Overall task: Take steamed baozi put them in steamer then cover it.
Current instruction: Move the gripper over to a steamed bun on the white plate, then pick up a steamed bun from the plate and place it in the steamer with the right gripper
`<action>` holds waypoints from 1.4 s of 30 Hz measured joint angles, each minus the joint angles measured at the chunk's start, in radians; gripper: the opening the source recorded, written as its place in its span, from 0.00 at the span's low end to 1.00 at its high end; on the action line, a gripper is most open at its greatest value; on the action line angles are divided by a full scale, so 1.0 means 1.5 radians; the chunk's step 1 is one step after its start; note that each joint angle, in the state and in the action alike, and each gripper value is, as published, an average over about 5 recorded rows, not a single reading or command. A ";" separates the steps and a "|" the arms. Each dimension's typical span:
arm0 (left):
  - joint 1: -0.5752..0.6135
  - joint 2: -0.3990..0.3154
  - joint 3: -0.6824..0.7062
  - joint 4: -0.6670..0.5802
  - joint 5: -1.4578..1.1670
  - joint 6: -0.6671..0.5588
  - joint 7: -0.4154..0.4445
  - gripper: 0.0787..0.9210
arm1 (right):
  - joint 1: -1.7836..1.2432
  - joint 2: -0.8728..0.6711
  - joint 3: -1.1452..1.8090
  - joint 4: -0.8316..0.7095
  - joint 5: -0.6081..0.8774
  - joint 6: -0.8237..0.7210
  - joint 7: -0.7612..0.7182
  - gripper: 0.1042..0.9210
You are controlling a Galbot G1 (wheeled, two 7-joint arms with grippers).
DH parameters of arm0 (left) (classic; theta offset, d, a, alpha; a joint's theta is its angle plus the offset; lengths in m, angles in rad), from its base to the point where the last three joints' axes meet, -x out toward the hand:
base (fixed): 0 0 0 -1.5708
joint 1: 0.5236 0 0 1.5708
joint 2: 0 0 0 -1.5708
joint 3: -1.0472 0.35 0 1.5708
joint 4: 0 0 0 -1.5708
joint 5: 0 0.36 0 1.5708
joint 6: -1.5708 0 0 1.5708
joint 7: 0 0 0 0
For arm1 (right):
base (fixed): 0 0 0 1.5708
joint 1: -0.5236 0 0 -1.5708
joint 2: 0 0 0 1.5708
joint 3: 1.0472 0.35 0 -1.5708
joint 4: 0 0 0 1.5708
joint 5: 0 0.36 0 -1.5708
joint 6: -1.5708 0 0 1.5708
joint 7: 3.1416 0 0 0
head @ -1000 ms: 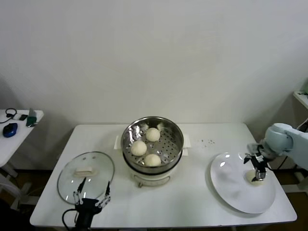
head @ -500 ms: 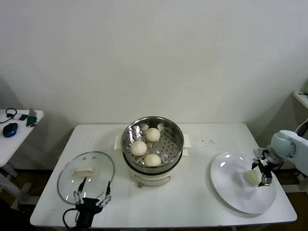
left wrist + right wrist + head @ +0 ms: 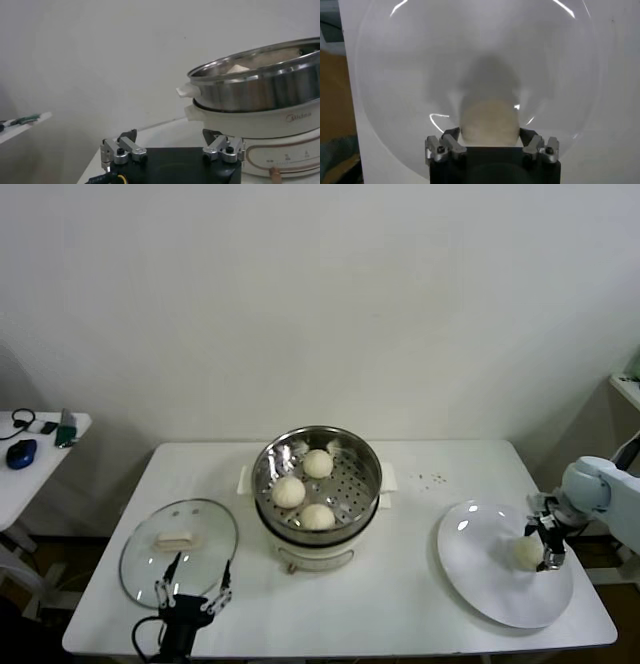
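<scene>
Three cream-white baozi (image 3: 289, 491) lie in the shiny steel steamer (image 3: 350, 484) on its cream pot base at the table's middle. My right gripper (image 3: 541, 550) is closing on the fourth baozi (image 3: 524, 552), which lies on the right part of the white plate (image 3: 485, 574). In the right wrist view the baozi (image 3: 487, 117) sits between the right gripper's (image 3: 489, 134) fingers, on the plate (image 3: 410, 75). The glass cover (image 3: 150, 559) with its cream handle lies flat at the front left. My left gripper (image 3: 190, 584) is open and empty at the cover's near edge.
The left wrist view shows the left gripper (image 3: 169, 134) facing the steamer (image 3: 260, 85) from low down. A small side table (image 3: 30, 464) with a mouse and small items stands at the far left. A shelf edge (image 3: 628, 384) shows at the right.
My right gripper has swung from above the bun to its right side and is starting to close on it; the bun now shows to the gripper's left. The left arm has not moved.
</scene>
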 measured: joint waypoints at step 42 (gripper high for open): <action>0.012 0.007 0.046 -0.045 -0.009 -0.021 0.006 0.88 | 0.590 0.372 -0.478 0.047 0.616 -0.133 0.080 0.70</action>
